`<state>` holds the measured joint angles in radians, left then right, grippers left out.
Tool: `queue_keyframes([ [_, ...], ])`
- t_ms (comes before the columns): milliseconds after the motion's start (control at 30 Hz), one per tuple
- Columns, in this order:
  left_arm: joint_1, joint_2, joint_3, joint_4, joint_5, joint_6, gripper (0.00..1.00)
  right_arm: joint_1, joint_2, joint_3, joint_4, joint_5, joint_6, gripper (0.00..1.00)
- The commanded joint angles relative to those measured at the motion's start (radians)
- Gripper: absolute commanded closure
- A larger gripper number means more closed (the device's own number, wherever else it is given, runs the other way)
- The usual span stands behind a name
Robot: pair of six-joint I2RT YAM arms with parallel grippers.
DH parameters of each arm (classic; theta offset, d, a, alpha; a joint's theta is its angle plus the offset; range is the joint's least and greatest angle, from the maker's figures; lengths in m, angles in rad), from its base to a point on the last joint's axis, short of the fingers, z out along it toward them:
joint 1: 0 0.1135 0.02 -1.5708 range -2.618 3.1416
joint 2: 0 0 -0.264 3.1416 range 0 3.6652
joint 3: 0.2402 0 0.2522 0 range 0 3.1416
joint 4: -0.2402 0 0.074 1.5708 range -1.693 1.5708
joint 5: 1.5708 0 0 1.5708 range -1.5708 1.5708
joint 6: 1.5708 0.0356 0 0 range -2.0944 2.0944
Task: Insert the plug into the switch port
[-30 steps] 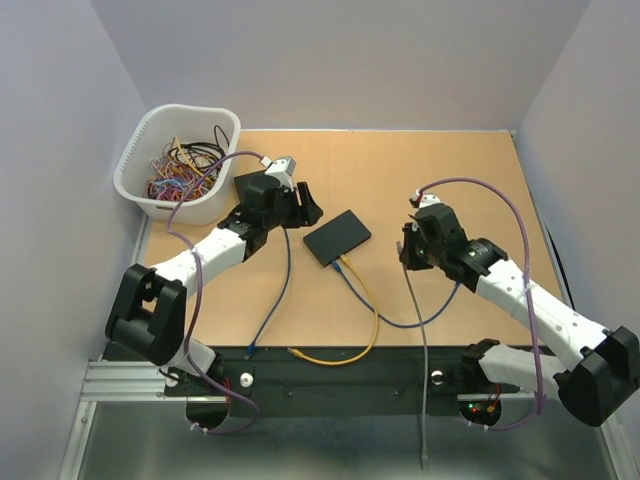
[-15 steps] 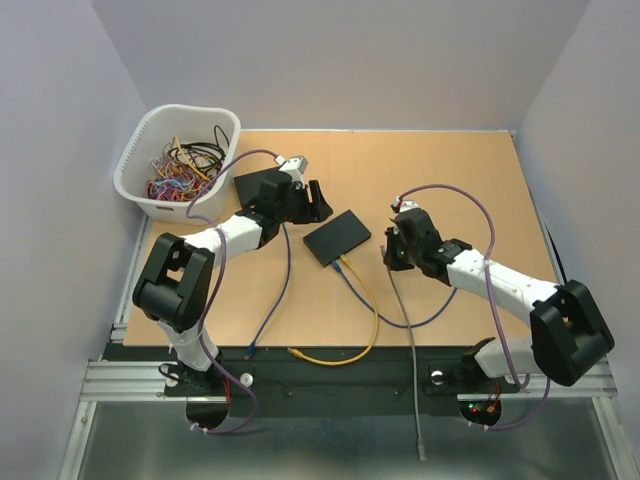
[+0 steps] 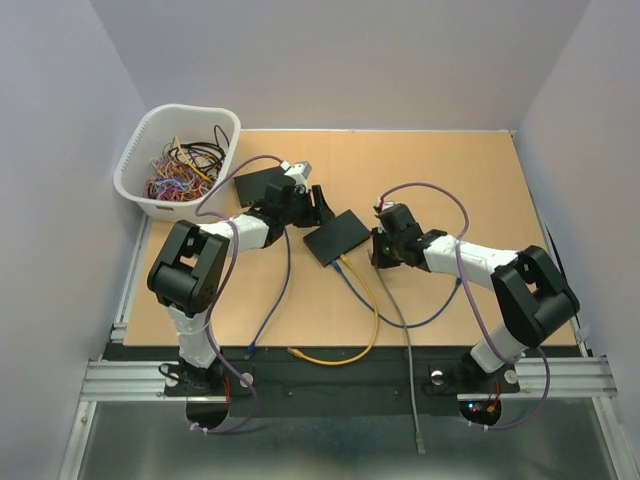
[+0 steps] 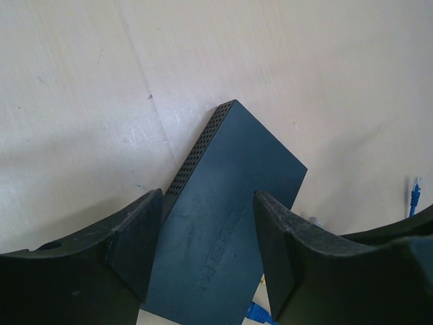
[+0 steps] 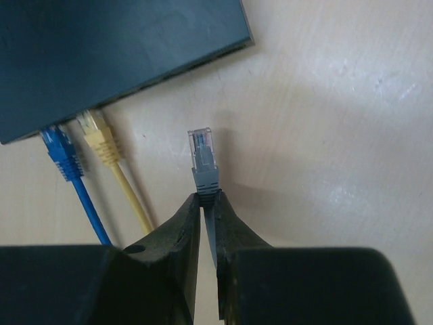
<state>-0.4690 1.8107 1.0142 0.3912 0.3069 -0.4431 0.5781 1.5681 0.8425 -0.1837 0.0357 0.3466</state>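
We see the right gripper (image 5: 208,203) pinched tight on the boot of the grey plug (image 5: 203,152), whose tip points at the port face of the switch (image 3: 337,236) but stops short of it, with bare table (image 3: 450,180) between them. The switch lies near the middle of the table, a little toward the left edge, where it was a second ago. A blue plug (image 5: 61,150) and a yellow plug (image 5: 98,135) already sit in its ports, to the left of the grey one in the right wrist view. Since then the right arm has swung in from the right edge, dragging its grey cable (image 3: 405,330) along. The left gripper (image 4: 206,237) has come across too; its jaws stand apart astride the switch's far end (we cannot tell whether they touch it).
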Motion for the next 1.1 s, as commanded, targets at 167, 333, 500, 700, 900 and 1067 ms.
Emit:
queue_keyframes([
  [167,0.003,0.028,-0.029,0.13,0.054,0.0,0.34,0.019,0.099,0.122,0.062,-0.03,-0.021,1.0],
  [333,0.004,0.048,-0.048,0.158,0.061,0.001,0.34,0.032,0.147,0.159,0.062,-0.028,-0.018,1.0],
  [500,0.004,0.067,-0.057,0.175,0.069,0.006,0.34,0.035,0.164,0.175,0.062,-0.02,-0.017,0.99],
  [700,0.006,0.082,-0.065,0.19,0.078,0.006,0.34,0.039,0.171,0.188,0.062,-0.019,-0.014,1.0],
  [900,0.006,0.102,-0.072,0.193,0.069,0.007,0.34,0.046,0.176,0.208,0.059,-0.02,-0.008,0.99],
  [1067,0.004,0.114,-0.075,0.198,0.067,0.009,0.34,0.058,0.181,0.227,0.052,-0.02,0.0,0.99],
])
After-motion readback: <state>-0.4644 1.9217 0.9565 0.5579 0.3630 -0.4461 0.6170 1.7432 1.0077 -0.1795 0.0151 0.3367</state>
